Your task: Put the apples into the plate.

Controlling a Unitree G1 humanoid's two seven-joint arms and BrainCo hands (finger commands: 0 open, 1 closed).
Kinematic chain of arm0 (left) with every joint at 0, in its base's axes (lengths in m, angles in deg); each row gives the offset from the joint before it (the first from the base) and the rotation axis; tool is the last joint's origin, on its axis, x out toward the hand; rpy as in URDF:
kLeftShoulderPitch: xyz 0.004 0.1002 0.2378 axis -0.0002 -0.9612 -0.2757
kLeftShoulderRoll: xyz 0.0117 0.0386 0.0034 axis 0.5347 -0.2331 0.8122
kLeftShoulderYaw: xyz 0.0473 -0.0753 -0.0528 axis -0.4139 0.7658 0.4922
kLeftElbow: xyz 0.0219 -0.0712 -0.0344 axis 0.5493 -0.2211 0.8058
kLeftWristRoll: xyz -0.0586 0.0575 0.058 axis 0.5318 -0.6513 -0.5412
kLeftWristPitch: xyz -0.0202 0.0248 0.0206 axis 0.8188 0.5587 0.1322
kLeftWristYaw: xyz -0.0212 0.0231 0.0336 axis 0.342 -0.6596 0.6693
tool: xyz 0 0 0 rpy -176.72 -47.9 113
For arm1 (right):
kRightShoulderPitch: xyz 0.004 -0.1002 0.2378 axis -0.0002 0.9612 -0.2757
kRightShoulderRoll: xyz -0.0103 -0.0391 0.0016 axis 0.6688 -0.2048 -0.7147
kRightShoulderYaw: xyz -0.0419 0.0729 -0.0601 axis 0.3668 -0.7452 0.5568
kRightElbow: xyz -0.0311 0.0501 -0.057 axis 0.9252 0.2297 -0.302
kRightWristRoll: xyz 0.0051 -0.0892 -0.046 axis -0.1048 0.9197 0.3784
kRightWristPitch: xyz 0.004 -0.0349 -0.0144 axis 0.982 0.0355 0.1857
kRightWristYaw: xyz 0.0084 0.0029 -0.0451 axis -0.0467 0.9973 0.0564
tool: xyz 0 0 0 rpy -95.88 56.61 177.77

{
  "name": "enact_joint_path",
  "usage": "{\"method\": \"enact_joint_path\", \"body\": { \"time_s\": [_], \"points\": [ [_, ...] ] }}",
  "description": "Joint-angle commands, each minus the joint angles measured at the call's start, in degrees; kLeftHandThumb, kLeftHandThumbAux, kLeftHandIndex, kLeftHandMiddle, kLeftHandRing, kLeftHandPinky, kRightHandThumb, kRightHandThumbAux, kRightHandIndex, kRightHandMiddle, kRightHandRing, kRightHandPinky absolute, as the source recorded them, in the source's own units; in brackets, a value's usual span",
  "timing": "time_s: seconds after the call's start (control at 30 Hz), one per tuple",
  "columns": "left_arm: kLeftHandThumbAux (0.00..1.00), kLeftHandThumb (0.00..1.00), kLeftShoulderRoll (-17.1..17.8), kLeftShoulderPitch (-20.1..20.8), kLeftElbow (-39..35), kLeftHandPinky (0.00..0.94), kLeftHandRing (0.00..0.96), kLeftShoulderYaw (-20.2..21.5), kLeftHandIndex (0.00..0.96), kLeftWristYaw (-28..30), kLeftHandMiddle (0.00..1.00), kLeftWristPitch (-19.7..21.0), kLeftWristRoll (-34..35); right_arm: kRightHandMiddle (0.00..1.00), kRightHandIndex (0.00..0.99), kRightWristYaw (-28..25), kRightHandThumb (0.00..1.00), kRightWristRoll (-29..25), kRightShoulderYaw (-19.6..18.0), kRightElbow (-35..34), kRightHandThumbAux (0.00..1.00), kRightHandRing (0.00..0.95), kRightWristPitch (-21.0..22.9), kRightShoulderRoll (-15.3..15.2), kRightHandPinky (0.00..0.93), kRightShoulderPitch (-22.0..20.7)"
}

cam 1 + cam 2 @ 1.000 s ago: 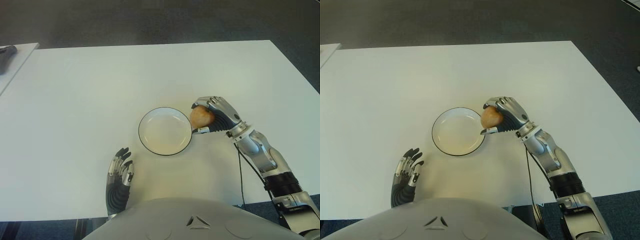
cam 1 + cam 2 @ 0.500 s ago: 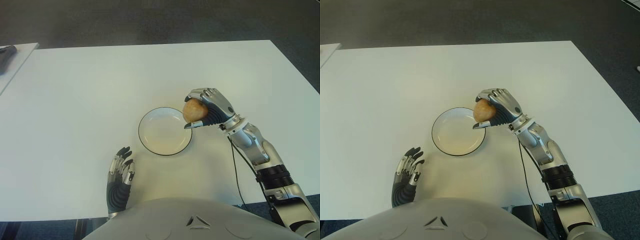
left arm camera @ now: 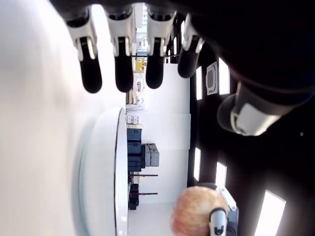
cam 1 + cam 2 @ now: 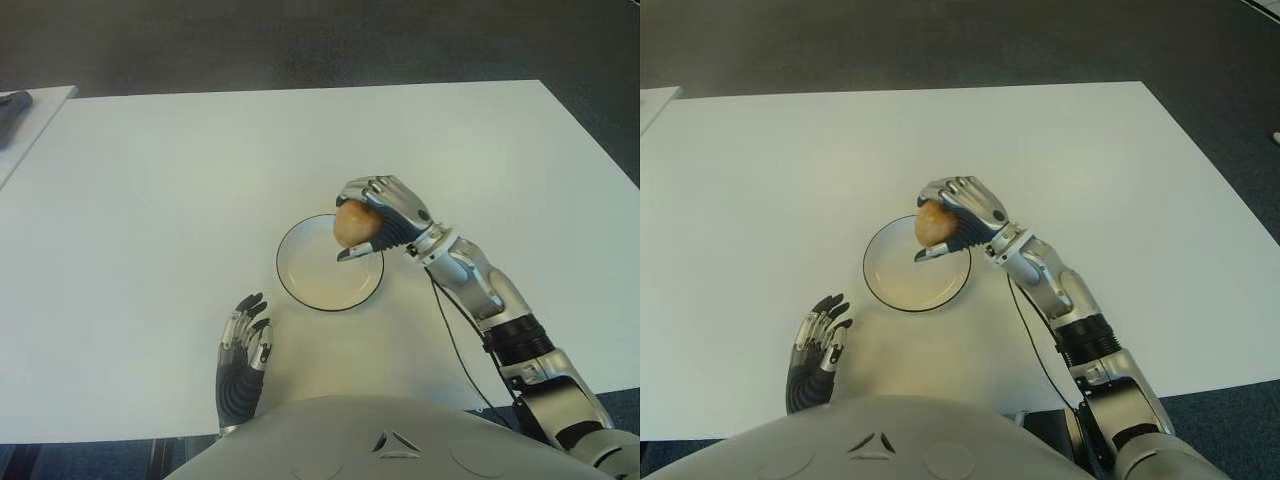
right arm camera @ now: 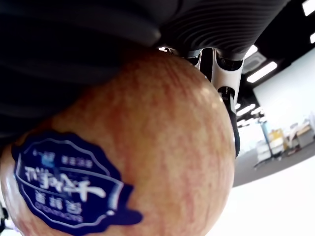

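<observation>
My right hand [image 4: 372, 222] is shut on a yellowish-red apple [image 4: 351, 223] and holds it in the air over the far right part of the white, dark-rimmed plate [image 4: 305, 285]. Up close in the right wrist view the apple [image 5: 147, 147] fills the picture and carries a blue sticker [image 5: 64, 179]. The plate has nothing in it. My left hand [image 4: 243, 345] shows near the table's front edge, left of the plate, its fingers [image 3: 123, 59] spread and holding nothing.
The white table [image 4: 150, 180] reaches around the plate on all sides. A second white surface [image 4: 35, 110] with a dark object [image 4: 12, 104] on it stands at the far left. Dark floor lies beyond the table.
My right hand has lifted the apple and carried it left, from beside the plate's right rim to above the plate. The left hand has not moved.
</observation>
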State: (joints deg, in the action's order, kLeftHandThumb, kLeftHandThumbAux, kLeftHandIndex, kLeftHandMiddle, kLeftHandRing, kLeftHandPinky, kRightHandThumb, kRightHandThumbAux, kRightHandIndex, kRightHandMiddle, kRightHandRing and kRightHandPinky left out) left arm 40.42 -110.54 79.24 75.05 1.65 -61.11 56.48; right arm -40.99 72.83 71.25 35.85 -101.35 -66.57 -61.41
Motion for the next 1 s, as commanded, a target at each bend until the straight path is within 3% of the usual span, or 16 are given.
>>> {"method": "enact_joint_path", "body": {
  "time_s": [0.03,0.27,1.0],
  "points": [
    [0.491,0.177,-1.7,-0.9,-0.5,0.24,0.21,-0.4,0.169,-1.1,0.188,0.4,-1.5,0.868,0.441,-1.4,0.746,0.4,2.6,3.6,0.705,0.863,0.9,1.5,0.852,-1.3],
    [0.509,0.175,-1.8,-1.1,-0.9,0.244,0.208,-0.8,0.165,-2.0,0.188,-0.1,-2.3,0.847,0.441,-3.1,0.747,-0.6,4.9,7.7,0.707,0.842,0.0,2.5,0.836,-2.6],
    [0.534,0.198,-1.2,-2.3,-3.0,0.258,0.216,-3.0,0.17,-1.4,0.19,1.7,0.9,0.847,0.442,-4.9,0.747,-0.2,7.3,8.8,0.706,0.835,1.9,2.4,0.824,-0.9]
  ]
}}
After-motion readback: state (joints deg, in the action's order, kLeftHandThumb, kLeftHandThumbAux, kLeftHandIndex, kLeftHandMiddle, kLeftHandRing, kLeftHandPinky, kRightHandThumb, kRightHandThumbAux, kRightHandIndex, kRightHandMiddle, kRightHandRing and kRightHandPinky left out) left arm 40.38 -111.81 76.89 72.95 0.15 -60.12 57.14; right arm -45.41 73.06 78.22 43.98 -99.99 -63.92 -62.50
